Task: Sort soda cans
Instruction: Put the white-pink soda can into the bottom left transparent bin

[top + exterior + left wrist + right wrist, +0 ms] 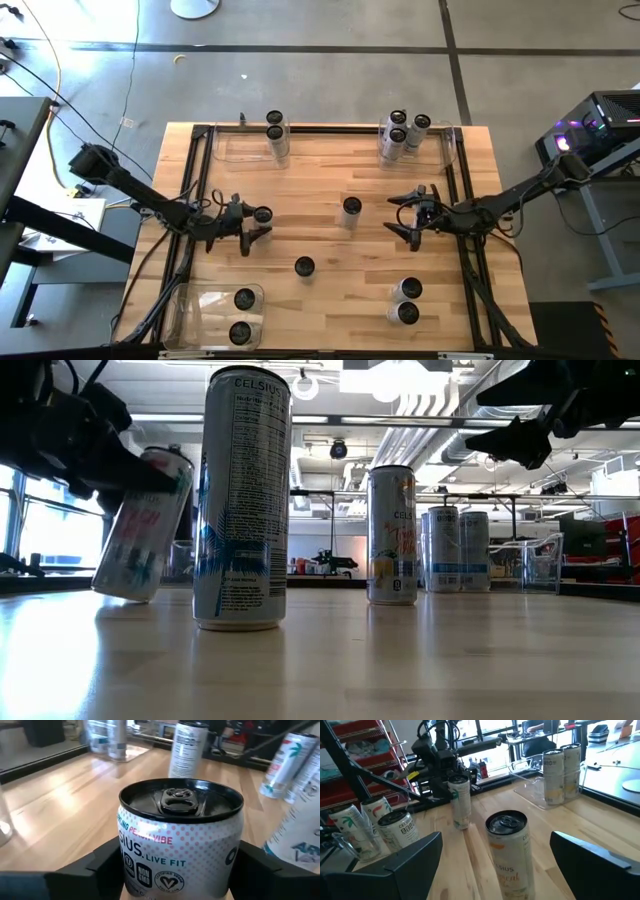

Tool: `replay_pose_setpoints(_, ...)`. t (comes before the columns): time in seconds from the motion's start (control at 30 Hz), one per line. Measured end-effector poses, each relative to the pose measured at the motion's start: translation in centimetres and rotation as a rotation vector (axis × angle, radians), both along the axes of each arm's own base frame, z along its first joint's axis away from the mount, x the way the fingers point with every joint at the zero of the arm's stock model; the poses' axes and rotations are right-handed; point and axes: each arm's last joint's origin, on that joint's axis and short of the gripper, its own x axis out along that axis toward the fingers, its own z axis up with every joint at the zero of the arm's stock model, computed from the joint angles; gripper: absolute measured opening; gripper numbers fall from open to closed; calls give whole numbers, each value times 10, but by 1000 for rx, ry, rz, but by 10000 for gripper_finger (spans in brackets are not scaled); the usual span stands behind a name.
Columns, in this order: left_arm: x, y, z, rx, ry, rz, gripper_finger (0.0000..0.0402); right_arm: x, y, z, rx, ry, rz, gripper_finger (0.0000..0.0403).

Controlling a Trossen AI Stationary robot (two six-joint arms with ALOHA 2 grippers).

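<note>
On the counter's (330, 300) left, our left tool (256, 226) pinches one tilted soda can (263, 215). We count seven cans binned; four wait loose, centre and right. Our right tool (407, 214) hangs spread by the middle can (351, 207).

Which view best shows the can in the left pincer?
The left wrist view: the can fills it, lid and label clear, fingers on both sides. The low view shows it tilted; the high view only its top; the right wrist view shows it far off.
</note>
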Motion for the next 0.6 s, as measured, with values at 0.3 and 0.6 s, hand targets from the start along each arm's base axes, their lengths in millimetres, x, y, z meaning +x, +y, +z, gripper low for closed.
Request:
replay_pose_setpoints(0.3, 0, -5, -8, 47, 96, -186, 283, 0, 0, -1, -7, 10, 0, 366)
replay_pose_setpoints(0.6, 1, -4, -7, 40, 84, -187, 283, 0, 0, -3, -6, 24, -1, 366)
